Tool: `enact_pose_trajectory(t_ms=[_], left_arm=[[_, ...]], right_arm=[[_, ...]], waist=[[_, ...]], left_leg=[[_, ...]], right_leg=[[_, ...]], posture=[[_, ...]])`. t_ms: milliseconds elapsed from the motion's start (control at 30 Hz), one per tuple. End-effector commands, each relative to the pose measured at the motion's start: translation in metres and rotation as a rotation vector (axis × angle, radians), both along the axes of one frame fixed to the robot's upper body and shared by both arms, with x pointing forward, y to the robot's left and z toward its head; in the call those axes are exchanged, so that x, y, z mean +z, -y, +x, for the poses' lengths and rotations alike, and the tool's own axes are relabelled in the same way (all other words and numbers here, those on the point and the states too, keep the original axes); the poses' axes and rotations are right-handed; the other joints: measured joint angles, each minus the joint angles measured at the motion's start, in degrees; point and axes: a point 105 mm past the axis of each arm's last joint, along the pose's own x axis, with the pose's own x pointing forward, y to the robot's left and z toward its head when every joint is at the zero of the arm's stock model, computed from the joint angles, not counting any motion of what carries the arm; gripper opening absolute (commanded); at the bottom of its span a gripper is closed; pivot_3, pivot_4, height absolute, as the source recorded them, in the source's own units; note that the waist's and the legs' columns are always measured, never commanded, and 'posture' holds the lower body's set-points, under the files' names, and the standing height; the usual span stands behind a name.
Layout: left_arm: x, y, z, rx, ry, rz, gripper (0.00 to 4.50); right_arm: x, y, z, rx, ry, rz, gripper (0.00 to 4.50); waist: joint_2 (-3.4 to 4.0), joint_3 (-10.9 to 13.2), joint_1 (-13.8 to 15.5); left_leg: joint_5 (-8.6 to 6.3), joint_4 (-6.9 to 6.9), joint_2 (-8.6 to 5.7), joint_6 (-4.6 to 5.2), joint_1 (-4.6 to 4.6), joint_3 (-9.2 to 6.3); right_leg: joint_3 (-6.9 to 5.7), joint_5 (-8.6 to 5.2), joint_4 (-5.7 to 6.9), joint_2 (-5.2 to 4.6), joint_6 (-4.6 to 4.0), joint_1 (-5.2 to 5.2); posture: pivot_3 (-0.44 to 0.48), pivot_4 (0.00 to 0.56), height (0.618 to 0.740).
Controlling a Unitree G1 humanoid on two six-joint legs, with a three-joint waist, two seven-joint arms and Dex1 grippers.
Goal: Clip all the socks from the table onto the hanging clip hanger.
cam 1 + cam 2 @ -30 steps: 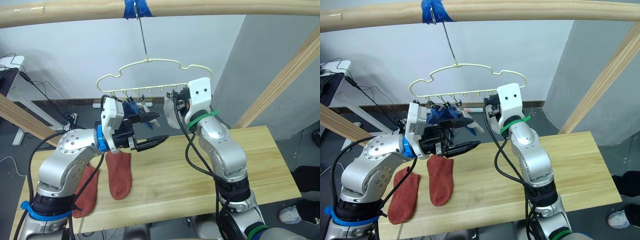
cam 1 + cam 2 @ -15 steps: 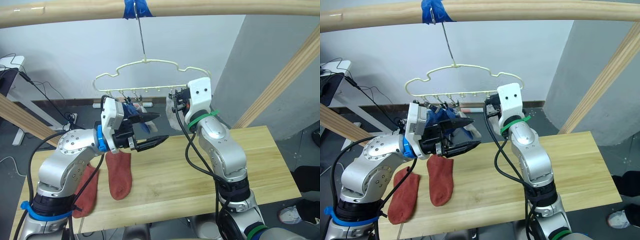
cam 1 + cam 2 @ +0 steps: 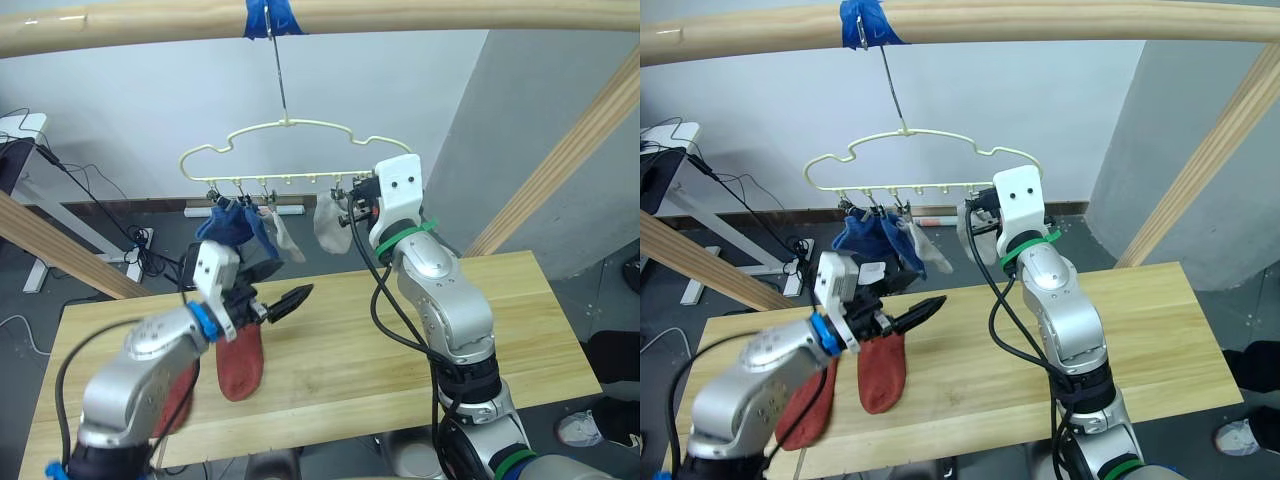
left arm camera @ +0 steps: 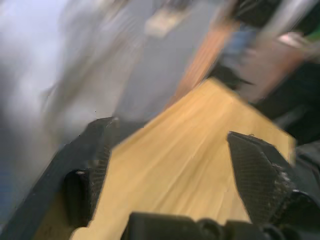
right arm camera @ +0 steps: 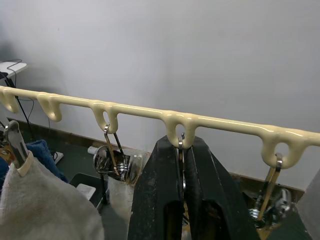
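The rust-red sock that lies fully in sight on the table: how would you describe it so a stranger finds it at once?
Start at the long pale yellowish wooden table and go to its left part, below the left hand. The rust-red knit sock lies flat there. Its neighbour, the second rust-red sock, sits further left, partly behind the left arm.

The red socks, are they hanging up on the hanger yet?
No, both red socks lie flat on the table, below the clip hanger.

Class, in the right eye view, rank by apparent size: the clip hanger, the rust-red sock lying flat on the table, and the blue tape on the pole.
1. clip hanger
2. rust-red sock
3. blue tape
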Motion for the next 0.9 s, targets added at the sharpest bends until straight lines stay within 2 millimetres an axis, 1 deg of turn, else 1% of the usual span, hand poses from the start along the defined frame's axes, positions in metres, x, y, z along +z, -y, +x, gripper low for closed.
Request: enact_pose_trajectory(t_ms=[33,67,167,233,267,333,400,467,567,600,700,867,900], left_arm=[[-0.005,-0.026,0.003,0.272,0.036,0.029,4.48],[-0.017,-0.039,0.003,0.388,0.006,0.045,4.48],[-0.041,-0.065,0.004,0.613,-0.067,0.047,4.48],[-0.054,-0.073,0.007,0.683,-0.122,0.034,4.48],[-0.056,-0.074,0.007,0.693,-0.133,0.033,4.48],[-0.064,-0.082,0.011,0.755,-0.165,0.030,4.48],[-0.082,-0.088,0.016,0.797,-0.245,0.044,4.48],[-0.088,-0.089,0.018,0.805,-0.273,0.051,4.48],[-0.097,-0.081,0.026,0.757,-0.303,0.078,4.48],[-0.100,-0.082,0.027,0.764,-0.319,0.083,4.48],[-0.106,-0.084,0.029,0.786,-0.336,0.109,4.48],[-0.113,-0.076,0.031,0.754,-0.370,0.139,4.48],[-0.113,-0.075,0.031,0.746,-0.371,0.142,4.30]], right_arm=[[0.016,-0.001,-0.005,0.018,0.059,0.021,0.00],[0.016,-0.002,-0.005,0.021,0.058,0.020,0.00],[0.015,-0.004,-0.005,0.033,0.055,0.017,0.00],[0.015,-0.005,-0.006,0.040,0.052,0.016,0.00],[0.015,-0.005,-0.006,0.042,0.052,0.016,0.00],[0.015,-0.006,-0.006,0.046,0.049,0.014,0.00],[0.013,-0.007,-0.007,0.052,0.041,0.010,0.00],[0.013,-0.007,-0.007,0.053,0.038,0.009,0.00],[0.012,-0.008,-0.008,0.058,0.032,0.007,0.00],[0.012,-0.008,-0.009,0.060,0.031,0.006,0.00],[0.011,-0.008,-0.009,0.062,0.029,0.005,0.00],[0.011,-0.010,-0.010,0.068,0.024,0.005,0.00],[0.011,-0.010,-0.010,0.067,0.023,0.006,0.00]], waist=[[-0.01,0.00,0.28],[-0.01,-0.01,0.36],[-0.02,-0.01,0.33],[-0.02,-0.01,0.31],[-0.03,-0.01,0.31],[-0.03,-0.01,0.30],[-0.03,-0.01,0.31],[-0.04,-0.02,0.22],[-0.05,-0.02,0.11],[-0.05,-0.02,0.11],[-0.05,-0.02,0.09],[-0.05,-0.02,0.10],[-0.05,-0.02,0.10]], left_leg=[[0.00,0.00,0.00,0.00,0.01,-0.02],[0.00,0.02,-0.02,0.00,-0.01,-0.02],[0.00,0.12,-0.04,0.00,0.01,0.00],[0.00,0.26,-0.09,0.00,0.00,0.03],[-0.01,0.36,-0.12,0.01,-0.01,0.06],[-0.01,0.53,-0.15,0.01,-0.03,0.06],[-0.01,0.63,-0.15,0.01,-0.01,0.07],[-0.01,0.72,-0.15,0.01,0.01,0.06],[-0.01,0.71,-0.14,0.01,0.03,0.08],[-0.01,0.70,-0.13,0.01,0.03,0.05],[-0.01,0.69,-0.13,0.01,0.02,0.05],[-0.01,0.69,-0.14,0.00,0.03,0.05],[-0.01,0.69,-0.14,0.00,0.03,0.06]], right_leg=[[0.00,0.00,0.03,-0.03,0.00,0.01],[-0.05,0.00,0.06,-0.03,0.00,0.01],[-0.02,0.04,0.09,-0.10,0.02,0.05],[-0.04,0.06,0.14,-0.07,0.04,0.07],[-0.06,0.06,0.22,-0.04,0.03,0.07],[-0.07,0.06,0.36,0.02,0.03,0.08],[-0.07,0.06,0.46,0.03,0.04,0.09],[-0.08,0.08,0.53,0.10,0.01,0.11],[-0.07,0.09,0.56,0.11,0.01,0.11],[-0.10,0.09,0.56,0.12,0.01,0.11],[-0.09,0.09,0.56,0.12,0.01,0.11],[-0.08,0.09,0.55,0.10,0.01,0.12],[-0.08,0.09,0.55,0.10,0.01,0.12]], posture=[[-0.192,0.244,0.740],[-0.191,0.245,0.740],[-0.189,0.245,0.740],[-0.191,0.247,0.740],[-0.191,0.247,0.740],[-0.194,0.252,0.740],[-0.196,0.257,0.740],[-0.198,0.260,0.740],[-0.208,0.263,0.740],[-0.208,0.263,0.740],[-0.208,0.263,0.740],[-0.216,0.263,0.740],[-0.216,0.263,0.740]])
